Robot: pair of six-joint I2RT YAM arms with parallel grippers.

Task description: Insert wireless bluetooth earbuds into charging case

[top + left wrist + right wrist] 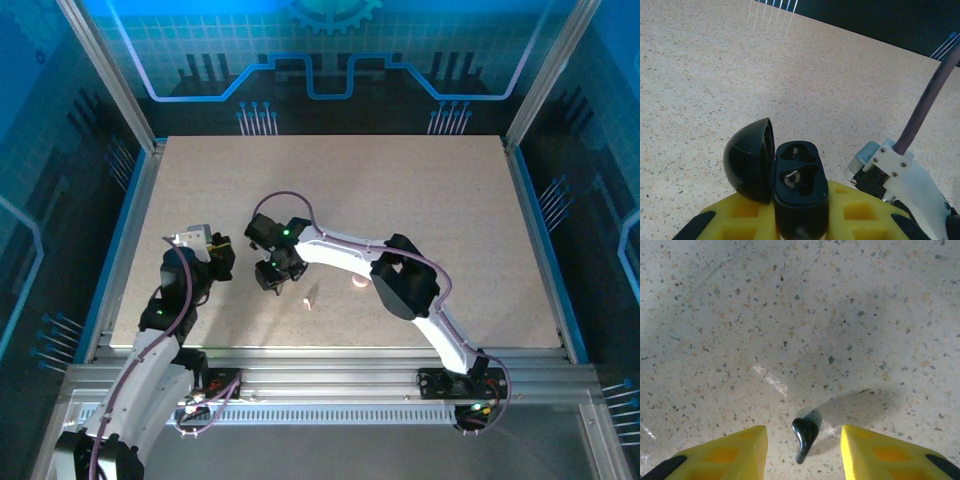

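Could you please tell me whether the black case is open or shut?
Open: the case has its lid swung aside, baring both wells.

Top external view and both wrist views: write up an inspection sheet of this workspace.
Surface: speckled beige table, no spills seen.
Job's things: black charging case, lid open; black earbud lying on the table; whitish earbud loose beside the right arm.
Clutter: small pink thing, partly behind the right arm.
Grippers: left gripper shut on the charging case; right gripper open, fingers either side of the black earbud, not touching it.
Cables: purple cable looped along the right arm; another runs along the left arm.
Surroundings: aluminium rail at the near edge; blue walls.
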